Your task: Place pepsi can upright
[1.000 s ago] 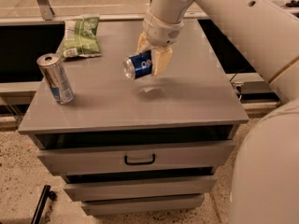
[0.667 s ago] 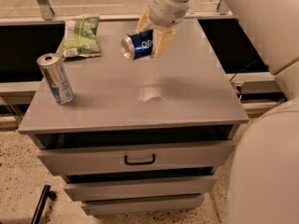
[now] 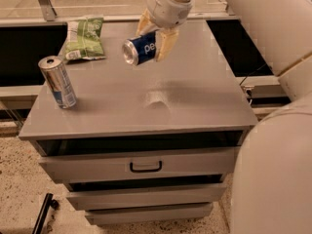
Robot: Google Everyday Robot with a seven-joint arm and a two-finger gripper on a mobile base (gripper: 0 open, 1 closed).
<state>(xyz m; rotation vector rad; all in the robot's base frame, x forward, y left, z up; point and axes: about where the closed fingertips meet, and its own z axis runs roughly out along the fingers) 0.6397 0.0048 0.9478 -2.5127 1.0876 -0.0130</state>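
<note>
The pepsi can (image 3: 140, 49), dark blue with a silver end, lies on its side in the air above the grey cabinet top (image 3: 195, 96). Its silver end points left toward the camera. My gripper (image 3: 154, 39) is shut on the pepsi can, with one tan finger (image 3: 165, 44) in front of it and the other behind. The can hangs clear of the surface, over the middle back of the top.
A taller silver can with blue marks (image 3: 58, 82) stands upright at the left edge. A green snack bag (image 3: 85, 37) lies at the back left. Drawers with a dark handle (image 3: 145, 167) are below. My white arm fills the right side.
The gripper has lifted the pepsi can higher above the top and slightly back. The can stays on its side. The silver can and bag have not moved.
</note>
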